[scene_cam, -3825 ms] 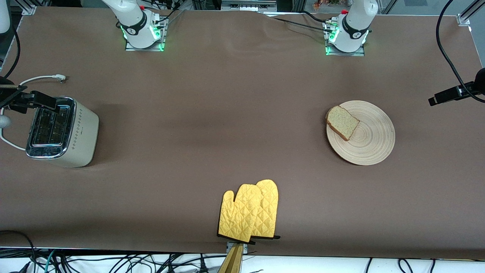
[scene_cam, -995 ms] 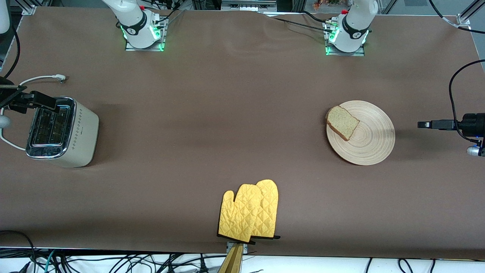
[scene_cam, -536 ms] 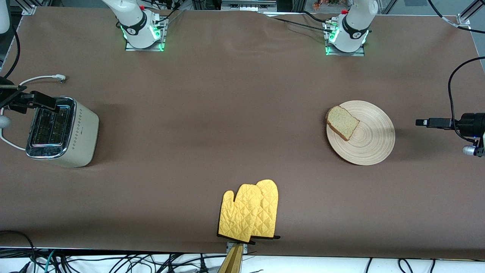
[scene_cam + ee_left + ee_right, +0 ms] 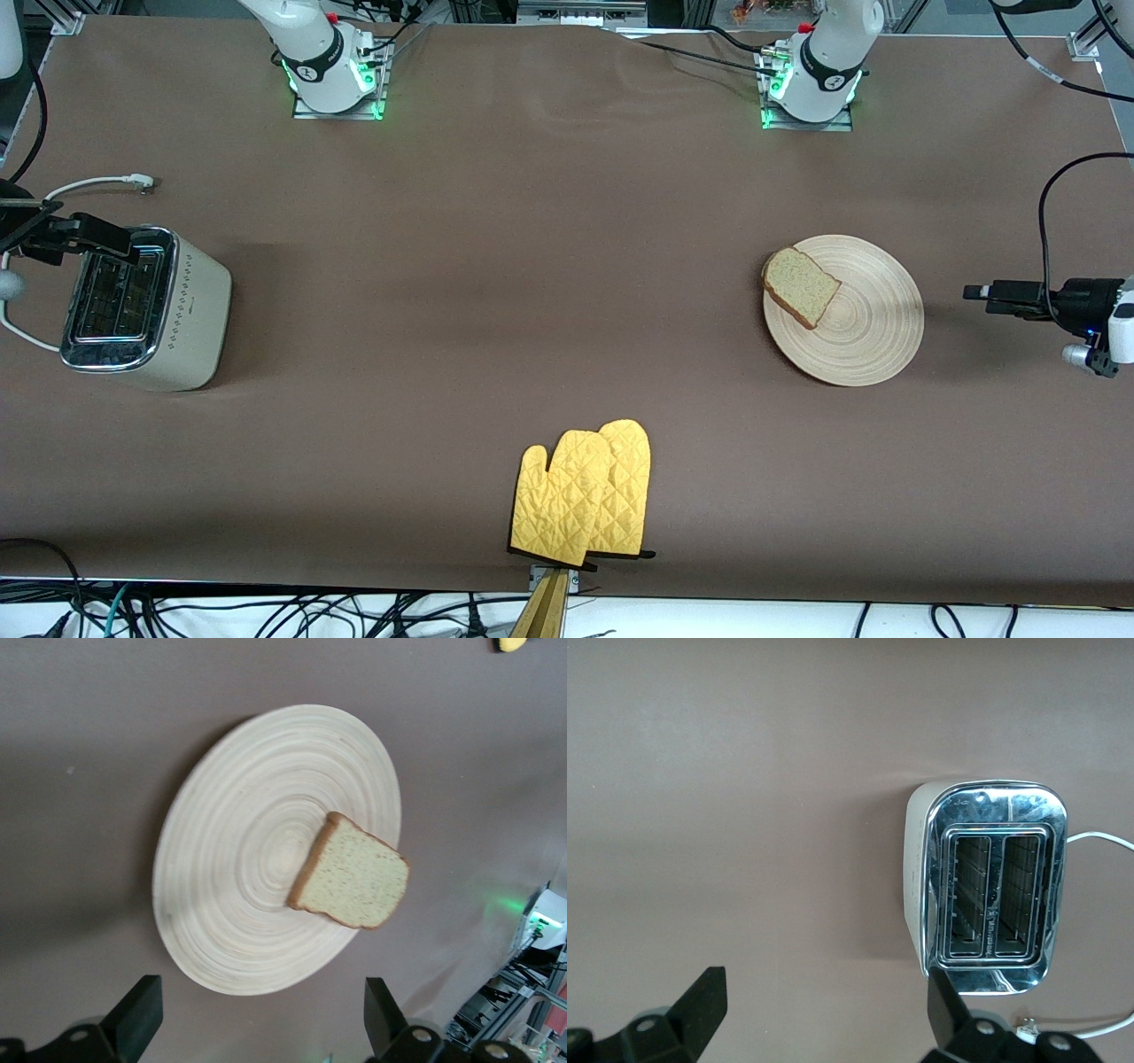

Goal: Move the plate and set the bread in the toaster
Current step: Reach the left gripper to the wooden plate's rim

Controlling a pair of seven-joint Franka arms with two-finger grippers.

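A speckled, dark-crusted bread (image 4: 802,287) slice overhangs the ring-grooved wooden plate (image 4: 864,341) (toward the left arm's end of the worktop). The chrome-topped toaster (image 4: 142,310) stands at the right arm's end. The left gripper (image 4: 257,1028) hangs beside the plate and the right gripper (image 4: 824,1019) beside the toaster, both with jaws wide, empty.

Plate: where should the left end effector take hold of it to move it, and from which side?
Grip the plate by its bare rim facing the left arm's end of the table, coming in low from where the open left end effector hovers. The plate is thin and flat, so only its edge can be pinched, and the bread overhangs the rim toward the right arm's end.
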